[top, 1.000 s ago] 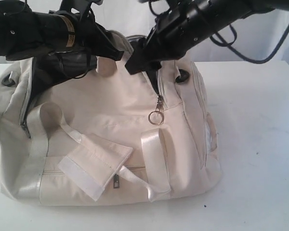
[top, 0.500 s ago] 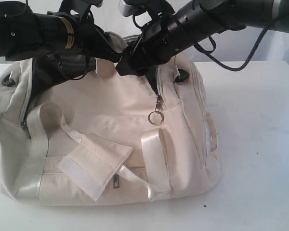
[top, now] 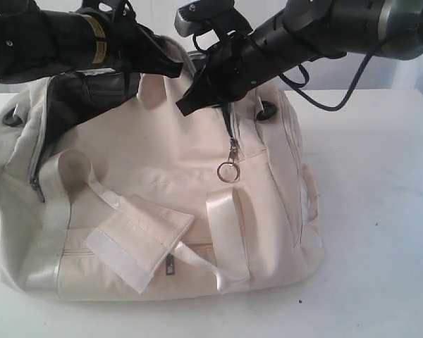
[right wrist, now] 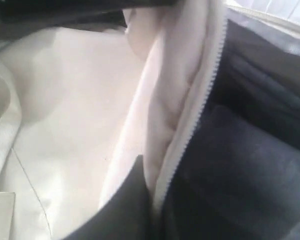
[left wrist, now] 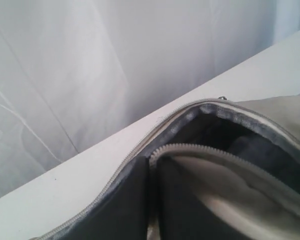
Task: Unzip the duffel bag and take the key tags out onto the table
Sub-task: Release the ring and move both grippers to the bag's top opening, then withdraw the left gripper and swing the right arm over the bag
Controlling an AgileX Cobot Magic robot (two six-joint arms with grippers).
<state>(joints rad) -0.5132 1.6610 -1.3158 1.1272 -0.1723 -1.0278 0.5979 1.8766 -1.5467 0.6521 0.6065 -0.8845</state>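
Note:
The cream duffel bag (top: 162, 183) lies on the white table (top: 381, 211), its top zipper open and dark grey lining (top: 77, 102) showing at the left. My left gripper (top: 170, 70) is shut on one zipper edge (left wrist: 205, 150) of the mouth. In the left wrist view the left gripper (left wrist: 152, 200) pinches that edge between dark fingers. My right gripper (top: 185, 104) is shut on the same zipper edge (right wrist: 200, 100), which the right wrist view shows the right gripper (right wrist: 152, 210) clamping. The key tags are hidden.
A zipper pull with a metal ring (top: 228, 171) hangs on the bag's front. Pale webbing straps and a handle pad (top: 137, 243) lie over the front pocket. A black ring (top: 266, 111) sits at the right end. A white curtain (left wrist: 115, 60) hangs behind the table.
The left arm has risen a little, lifting the edge of the bag's mouth, and the right arm has come down. The right arm has swung further over the bag toward the left.

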